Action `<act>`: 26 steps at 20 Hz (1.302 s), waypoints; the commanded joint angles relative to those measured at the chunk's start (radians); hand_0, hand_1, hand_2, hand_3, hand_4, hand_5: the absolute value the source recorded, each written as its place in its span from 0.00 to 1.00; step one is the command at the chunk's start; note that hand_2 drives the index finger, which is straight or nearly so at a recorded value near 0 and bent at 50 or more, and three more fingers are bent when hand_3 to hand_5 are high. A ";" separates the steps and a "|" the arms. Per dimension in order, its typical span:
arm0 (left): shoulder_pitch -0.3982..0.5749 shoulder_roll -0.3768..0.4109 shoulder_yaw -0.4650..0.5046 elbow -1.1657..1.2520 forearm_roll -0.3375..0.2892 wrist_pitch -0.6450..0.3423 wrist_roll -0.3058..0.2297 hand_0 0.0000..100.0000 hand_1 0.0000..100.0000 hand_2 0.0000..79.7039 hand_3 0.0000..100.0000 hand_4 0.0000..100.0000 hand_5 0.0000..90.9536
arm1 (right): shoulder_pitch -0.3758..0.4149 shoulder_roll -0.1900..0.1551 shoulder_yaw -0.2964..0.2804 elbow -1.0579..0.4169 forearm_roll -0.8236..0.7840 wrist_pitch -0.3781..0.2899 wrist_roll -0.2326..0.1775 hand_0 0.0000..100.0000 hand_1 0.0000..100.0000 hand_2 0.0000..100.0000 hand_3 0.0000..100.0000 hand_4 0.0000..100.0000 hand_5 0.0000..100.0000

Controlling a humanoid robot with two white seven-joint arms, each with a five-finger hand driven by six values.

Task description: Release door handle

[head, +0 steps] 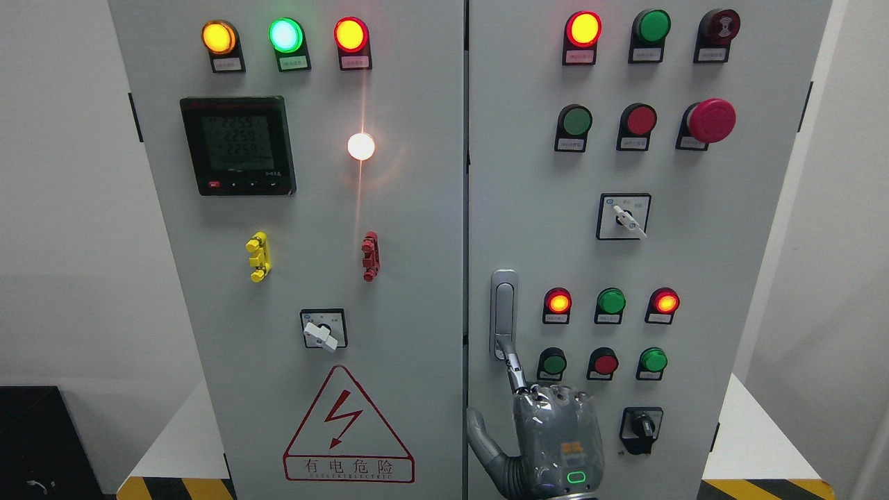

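The silver door handle [503, 312] stands upright on the left edge of the cabinet's right door [694, 264]. My right hand [555, 437] comes up from the bottom edge just below it, with its back toward the camera. Its index finger [514, 368] stretches up and its tip meets the handle's lower end. The thumb [480, 434] is spread out to the left, away from the handle. The other fingers are hidden behind the knuckles. Nothing is clasped in the hand. The left arm does not show.
Both cabinet doors are closed, with the seam [465, 243] just left of the handle. Lamps and push buttons [605, 362] and a black rotary switch [640, 427] lie right of the hand. A red mushroom button [710, 119] sticks out higher up. A hazard-striped table edge [764, 487] runs below.
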 commanded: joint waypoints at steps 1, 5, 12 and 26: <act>0.000 0.000 0.000 0.001 0.000 -0.001 -0.001 0.12 0.56 0.00 0.00 0.00 0.00 | 0.000 0.001 0.001 0.009 0.005 0.006 -0.002 0.46 0.28 0.00 0.99 1.00 1.00; 0.000 0.000 0.000 0.001 0.000 -0.001 -0.001 0.12 0.56 0.00 0.00 0.00 0.00 | 0.003 0.001 0.001 0.011 0.017 0.007 -0.002 0.46 0.28 0.00 0.99 1.00 1.00; 0.000 0.000 0.000 0.000 0.000 -0.001 -0.001 0.12 0.56 0.00 0.00 0.00 0.00 | 0.000 0.001 -0.001 0.019 0.019 0.007 0.000 0.46 0.28 0.00 0.99 1.00 1.00; 0.000 0.000 0.000 0.000 0.000 -0.001 -0.001 0.12 0.56 0.00 0.00 0.00 0.00 | -0.016 0.000 -0.002 0.035 0.026 0.027 0.006 0.46 0.28 0.00 0.99 1.00 1.00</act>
